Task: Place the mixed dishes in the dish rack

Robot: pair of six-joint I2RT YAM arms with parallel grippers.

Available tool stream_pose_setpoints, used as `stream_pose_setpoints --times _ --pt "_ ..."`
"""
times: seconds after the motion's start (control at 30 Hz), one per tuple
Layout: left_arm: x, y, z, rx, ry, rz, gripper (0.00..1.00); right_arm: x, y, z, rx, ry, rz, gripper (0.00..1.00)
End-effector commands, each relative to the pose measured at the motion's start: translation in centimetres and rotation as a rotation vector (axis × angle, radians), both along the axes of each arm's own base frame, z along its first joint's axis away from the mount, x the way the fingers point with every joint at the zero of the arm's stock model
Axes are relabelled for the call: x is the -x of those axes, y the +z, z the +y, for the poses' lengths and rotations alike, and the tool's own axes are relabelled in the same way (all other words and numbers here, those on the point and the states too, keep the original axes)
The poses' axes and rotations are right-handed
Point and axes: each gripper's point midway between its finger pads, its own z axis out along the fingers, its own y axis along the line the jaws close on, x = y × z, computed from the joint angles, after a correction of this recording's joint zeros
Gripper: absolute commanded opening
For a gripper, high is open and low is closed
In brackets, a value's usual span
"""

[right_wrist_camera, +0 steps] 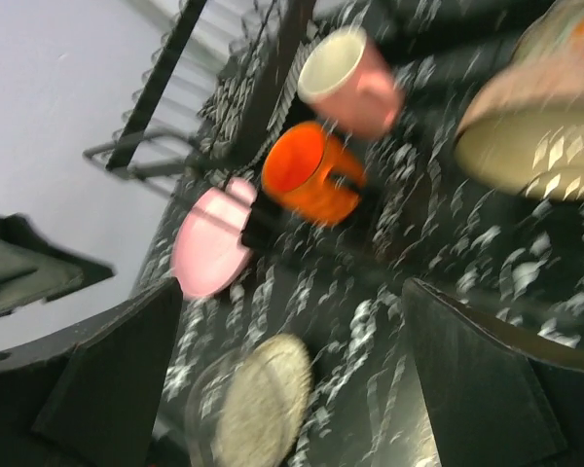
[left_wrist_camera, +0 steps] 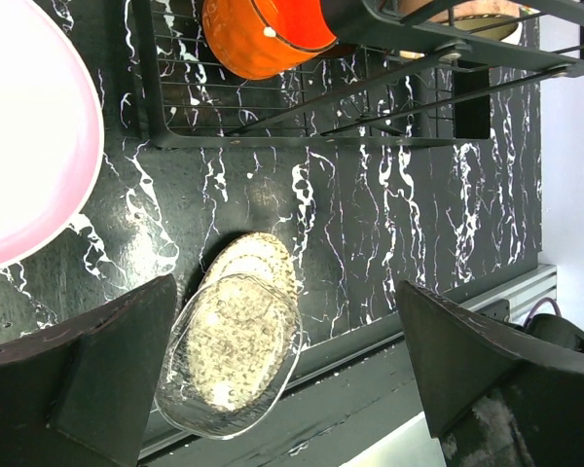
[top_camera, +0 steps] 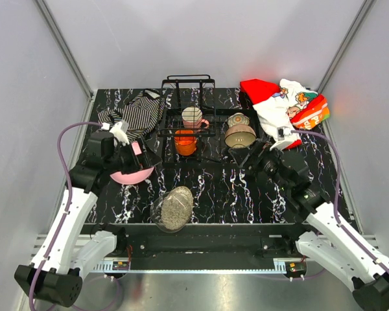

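Observation:
The black wire dish rack [top_camera: 188, 97] stands at the back middle, holding the cream-pink mug [top_camera: 193, 117] and the orange cup [top_camera: 185, 142]. In its right part sit the brownish bowl [top_camera: 240, 136] and the small floral cup [top_camera: 237, 120]. The pink plate [top_camera: 133, 173] lies left of the rack, with my left gripper [top_camera: 139, 159] open just over its far edge. The tan-gold plate [top_camera: 175, 207] lies at the table's near edge. My right gripper [top_camera: 246, 155] hangs open near the bowl, holding nothing. The left wrist view shows the pink plate [left_wrist_camera: 29, 146], tan-gold plate [left_wrist_camera: 236, 341] and orange cup [left_wrist_camera: 263, 34].
A striped black-white cloth [top_camera: 133, 113] lies at the back left beside the rack. A red-white printed cloth [top_camera: 285, 103] is bunched at the back right. Grey walls close in the table on three sides. The right wrist view is blurred.

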Motion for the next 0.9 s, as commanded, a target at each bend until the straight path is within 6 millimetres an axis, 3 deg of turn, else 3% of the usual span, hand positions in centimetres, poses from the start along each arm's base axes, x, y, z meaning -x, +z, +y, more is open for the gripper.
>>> stream_pose_setpoints --times 0.0,0.03,0.13,0.2,0.23,0.27,0.3,0.4,0.5,0.57,0.7,0.73,0.87 --pt "0.0 1.4 0.1 0.020 0.018 -0.043 0.99 3.0 -0.4 2.0 -0.236 0.110 0.131 1.00" --pt "0.1 1.4 0.1 0.024 0.021 -0.043 0.99 3.1 -1.4 1.6 -0.240 0.090 0.142 1.00" --pt "0.3 1.5 0.2 0.028 0.026 -0.047 0.99 3.3 -1.6 0.6 -0.237 0.045 0.145 1.00" --pt "0.3 1.4 0.2 0.026 0.024 -0.046 0.99 3.2 -3.1 0.3 -0.192 0.015 0.226 1.00" --pt "0.4 1.4 0.2 0.025 0.025 -0.044 0.99 3.2 -2.3 0.4 -0.183 0.020 0.234 1.00" --pt "0.4 1.3 0.3 0.023 0.026 -0.041 0.99 3.0 -4.1 0.7 -0.133 0.019 0.308 1.00" --pt "0.4 1.2 0.3 0.024 0.027 -0.039 0.99 3.1 -3.6 1.2 -0.133 0.043 0.320 1.00" --pt "0.5 1.0 0.3 0.026 0.033 -0.034 0.99 3.1 -4.9 2.4 -0.107 0.067 0.399 1.00" --pt "0.6 0.8 0.4 0.026 0.035 -0.034 0.99 3.8 -6.7 3.4 -0.004 0.068 0.453 1.00" --pt "0.6 0.7 0.4 0.023 0.037 -0.032 0.99 4.0 -9.2 3.4 0.094 0.027 0.508 1.00" --pt "0.4 0.5 0.4 0.020 0.037 -0.028 0.99 6.4 -11.9 6.2 0.205 0.065 0.544 1.00" --pt "0.4 0.5 0.4 0.021 0.037 -0.028 0.99 8.3 -12.8 7.8 0.238 0.114 0.558 1.00" --pt "0.3 0.4 0.3 0.020 0.034 -0.029 0.99 11.0 -14.5 11.2 0.286 0.174 0.574 1.00"
